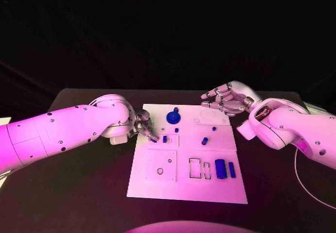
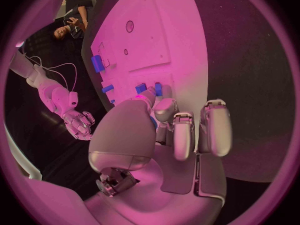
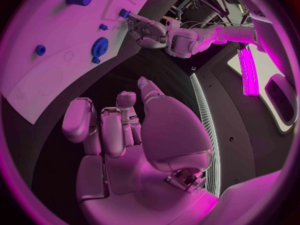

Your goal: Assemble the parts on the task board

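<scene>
The white task board (image 1: 158, 182) lies mid-table. My left hand (image 1: 142, 124) reaches over the board's left edge, and its fingertips close on a small blue part (image 1: 153, 140) beside another small part (image 1: 164, 139) in a square recess. The left wrist view shows that hand (image 2: 178, 127) with both parts (image 2: 158, 89) just past its fingers. A blue gear (image 1: 172, 117) sits at the far end. My right hand (image 1: 227, 98) hovers off the board's far right corner, fingers loosely bent and holding nothing (image 3: 119, 130). The right wrist view shows the gear (image 3: 99, 47).
More small blue parts (image 1: 204, 141) stand mid-board, and two longer blue parts (image 1: 220, 168) lie near the right edge beside rectangular slots (image 1: 195, 167). A thin white cable (image 1: 297, 170) curves over the black table on the right.
</scene>
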You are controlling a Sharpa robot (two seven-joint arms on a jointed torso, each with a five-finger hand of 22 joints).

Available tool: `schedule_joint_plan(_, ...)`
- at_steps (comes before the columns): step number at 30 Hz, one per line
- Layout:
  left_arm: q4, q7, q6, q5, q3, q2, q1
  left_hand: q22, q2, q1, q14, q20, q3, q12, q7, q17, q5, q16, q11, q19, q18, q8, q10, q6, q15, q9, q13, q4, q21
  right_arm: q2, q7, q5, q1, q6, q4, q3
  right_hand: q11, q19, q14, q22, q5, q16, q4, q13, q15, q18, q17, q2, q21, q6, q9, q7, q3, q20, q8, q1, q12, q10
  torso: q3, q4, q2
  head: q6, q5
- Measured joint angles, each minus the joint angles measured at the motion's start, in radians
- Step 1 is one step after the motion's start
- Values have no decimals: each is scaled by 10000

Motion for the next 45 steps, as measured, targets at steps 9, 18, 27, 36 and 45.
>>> schedule_joint_plan(9, -77, -45, 38, -93, -22, 119, 22, -1, -107, -107, 0, 0, 306, 0, 17, -1, 37, 0, 31, 0, 1, 103, 40, 19, 0, 35, 10, -1, 0, -6, 0, 1, -1, 1, 11, 0, 0, 0, 0, 0, 0, 0, 0, 0, 0, 0, 0, 0, 0, 0, 0, 0, 0, 0, 0, 0, 0, 0, 0, 1, -1, -9, -1)
schedule_joint_plan(18, -160, -114, 75, -153, -53, 212, 35, -1, -509, -1117, 0, 0, 852, 116, -73, -2, 53, 0, -92, 0, 1, 297, 200, 291, -72, 213, 129, -437, 48, -23, 0, 3, -1, 1, 20, 0, 0, -37, 0, -19, 0, -61, 0, 0, 0, -1, -27, 0, -37, 0, 0, 0, 0, -37, 0, 0, 0, 0, 7, -8, -2, -22, -24)
schedule_joint_plan(27, -187, -156, 157, -196, -83, 283, 8, -2, -628, -1681, 35, -73, 601, 161, -302, -3, 82, 0, -109, 0, 0, 383, 287, 597, -108, 195, 171, -130, 104, -39, -1, 4, -1, 1, 30, 0, 0, -37, 0, -19, 0, -61, 0, 0, 0, -1, -27, 0, -37, 0, 0, 0, 0, -37, 0, 0, 0, 0, 5, -7, -2, -22, -45)
schedule_joint_plan(36, -223, -193, 186, -263, -81, 328, 9, -2, -643, -1776, -2, -72, 531, 161, -308, -4, 81, 0, -109, 0, -1, 452, 287, 632, -144, 240, 170, -61, 155, -45, -2, 5, -1, 0, 35, 0, 0, -36, 0, -18, 0, -61, 0, -1, 0, -1, -27, 0, -37, 0, 0, 0, 0, -36, 0, 0, 0, 0, 1, -3, -1, -14, -60)
schedule_joint_plan(45, -255, -207, 153, -330, -87, 320, -4, 0, -851, -2521, -2, -72, -5, 161, -298, -5, 82, 0, -145, 0, 0, 529, 323, 746, -144, 319, 162, 318, 155, -51, -2, 7, -1, 0, 36, 0, 0, -36, 0, -38, 0, -61, 0, -11, 0, -2, -58, 0, -37, 0, 0, 0, 0, -36, 0, 0, 0, 0, 1, -4, -1, 11, -68)
